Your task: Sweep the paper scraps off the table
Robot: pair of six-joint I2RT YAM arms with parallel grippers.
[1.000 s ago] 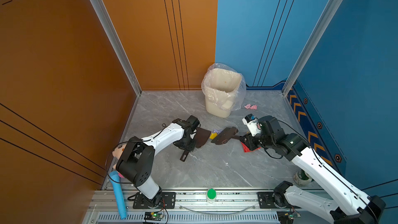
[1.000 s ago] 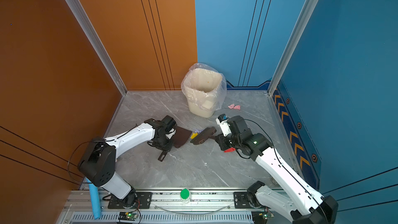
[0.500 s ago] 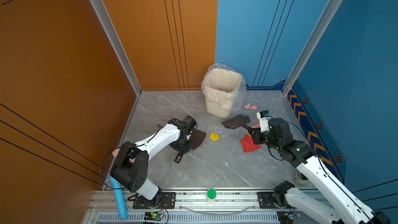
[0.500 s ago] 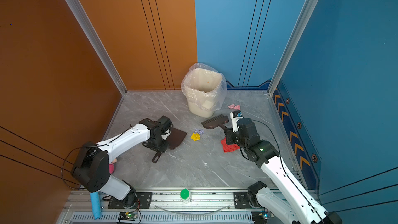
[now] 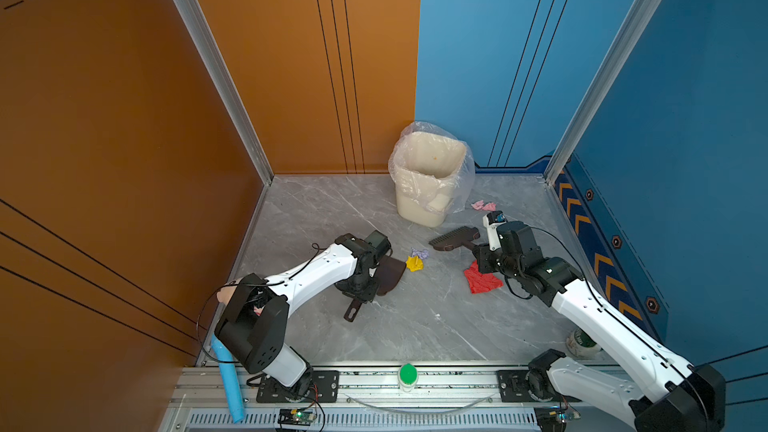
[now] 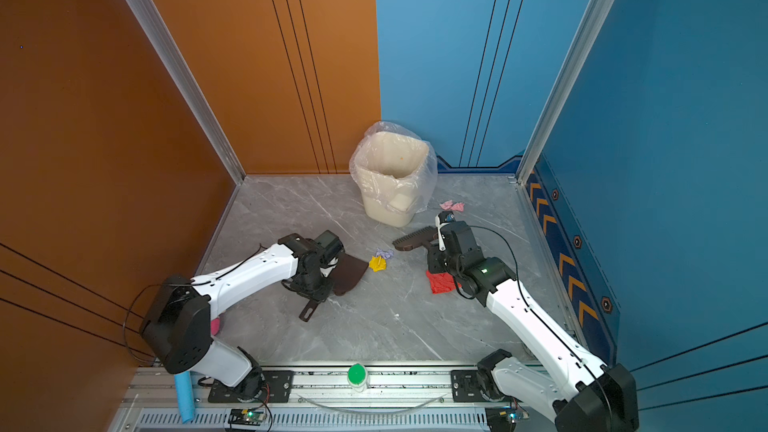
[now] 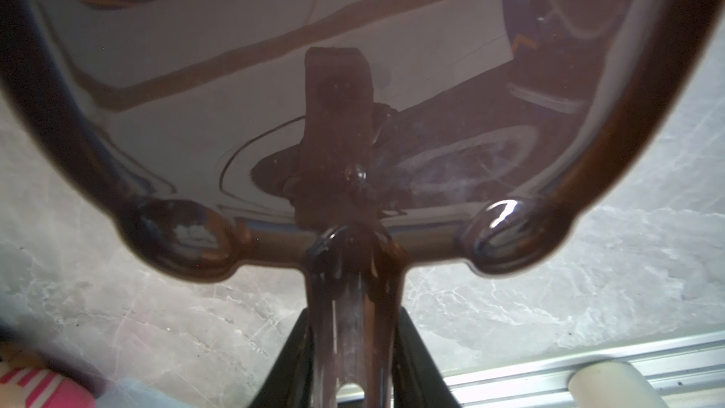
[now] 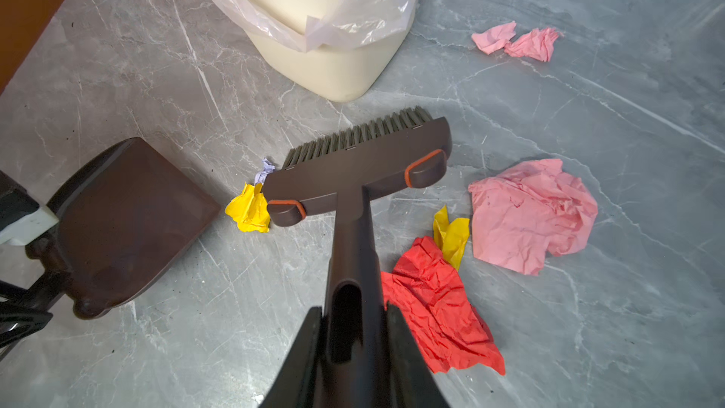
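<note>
Paper scraps lie on the table (image 5: 415, 326): a red one (image 5: 482, 280) (image 8: 435, 300), a yellow one (image 5: 414, 263) (image 8: 251, 209) touching a lilac one (image 5: 419, 253), and a pink pair (image 5: 484, 205) near the bin. The right wrist view adds a large pink sheet (image 8: 529, 213) and a second yellow scrap (image 8: 451, 235). My right gripper (image 5: 478, 249) (image 8: 353, 310) is shut on the handle of a brown brush (image 5: 453, 238) (image 8: 365, 166). My left gripper (image 5: 361, 284) (image 7: 353, 313) is shut on the handle of a brown dustpan (image 5: 390, 274) (image 7: 274, 72), just left of the yellow scrap.
A cream bin (image 5: 428, 178) with a plastic liner stands at the back middle. A green-capped bottle (image 5: 407, 376) sits on the front rail. A blue tube (image 5: 227, 380) leans at the front left. A pink-striped plush doll (image 7: 35, 386) lies by the left arm's base.
My right gripper has carried the brush away from the dustpan, back and to the right towards the bin. The yellow and lilac scraps now lie uncovered. The dustpan has shifted only slightly.
</note>
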